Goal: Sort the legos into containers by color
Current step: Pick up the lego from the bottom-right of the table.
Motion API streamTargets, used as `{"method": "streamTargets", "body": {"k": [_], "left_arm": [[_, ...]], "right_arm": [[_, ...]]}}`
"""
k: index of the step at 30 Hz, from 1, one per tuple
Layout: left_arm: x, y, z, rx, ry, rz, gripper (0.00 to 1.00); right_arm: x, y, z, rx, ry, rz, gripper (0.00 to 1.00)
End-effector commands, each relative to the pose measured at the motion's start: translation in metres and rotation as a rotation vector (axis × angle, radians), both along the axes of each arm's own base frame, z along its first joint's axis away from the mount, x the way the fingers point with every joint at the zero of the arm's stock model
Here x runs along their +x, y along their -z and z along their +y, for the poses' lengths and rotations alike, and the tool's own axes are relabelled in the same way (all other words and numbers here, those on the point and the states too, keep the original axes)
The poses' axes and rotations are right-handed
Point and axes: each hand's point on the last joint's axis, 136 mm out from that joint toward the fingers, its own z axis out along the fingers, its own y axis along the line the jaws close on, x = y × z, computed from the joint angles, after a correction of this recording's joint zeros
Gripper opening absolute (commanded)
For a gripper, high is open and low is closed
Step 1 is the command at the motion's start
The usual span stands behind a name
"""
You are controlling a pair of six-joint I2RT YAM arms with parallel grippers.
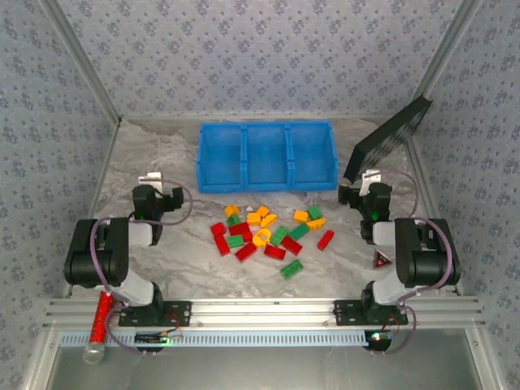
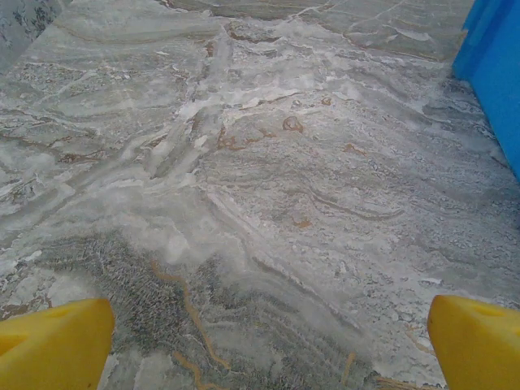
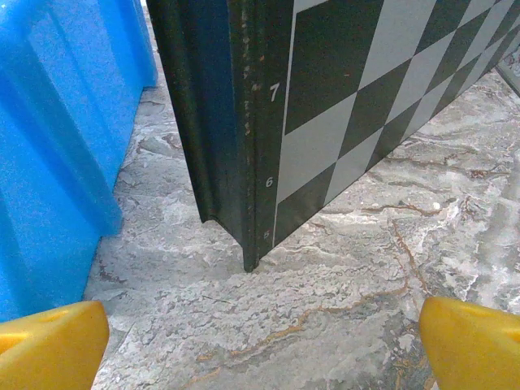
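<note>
Several red, green and yellow-orange legos (image 1: 268, 231) lie scattered on the marble table between the two arms. The blue tray (image 1: 266, 180) with three side-by-side containers stands behind them, and its wall is seen in the left wrist view (image 2: 497, 73) and the right wrist view (image 3: 49, 122). My left gripper (image 1: 150, 180) (image 2: 273, 345) is open over bare table left of the tray, its yellow fingertips (image 2: 53, 345) wide apart. To the right of the tray my right gripper (image 1: 371, 179) (image 3: 264, 349) is open too, facing the panel's foot with nothing between its fingertips (image 3: 475, 341).
A black checkerboard panel (image 1: 390, 138) (image 3: 325, 97) leans against the back right wall, its lower corner on the table close to the tray's right end. A long red glittery tube (image 1: 101, 321) lies on the rail at the front left. Patterned walls enclose the table.
</note>
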Motion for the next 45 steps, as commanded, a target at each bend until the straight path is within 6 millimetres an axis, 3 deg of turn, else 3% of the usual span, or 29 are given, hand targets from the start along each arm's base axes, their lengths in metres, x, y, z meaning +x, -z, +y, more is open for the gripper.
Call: {"method": "streamTargets", "body": {"k": [1, 36, 39, 41, 45], "left_arm": [[0.011, -0.018, 0.000, 0.010, 0.001, -0.064, 0.99], [0.011, -0.017, 0.000, 0.009, 0.001, -0.061, 0.99], [0.011, -0.017, 0.000, 0.011, 0.001, -0.061, 0.99], [0.015, -0.028, 0.003, 0.018, -0.021, -0.055, 0.99], [0.015, -0.075, -0.009, 0.109, -0.035, -0.021, 0.99]], "right_arm": [[0.003, -0.006, 0.000, -0.006, -0.001, -0.023, 1.00], [0.003, -0.006, 0.001, 0.003, -0.009, -0.026, 1.00], [0.004, -0.020, 0.002, -0.009, -0.015, -0.028, 1.00], [-0.001, -0.039, 0.002, -0.039, 0.019, -0.045, 1.00], [-0.028, -0.076, -0.006, 0.084, 0.183, 0.013, 1.00]]}}
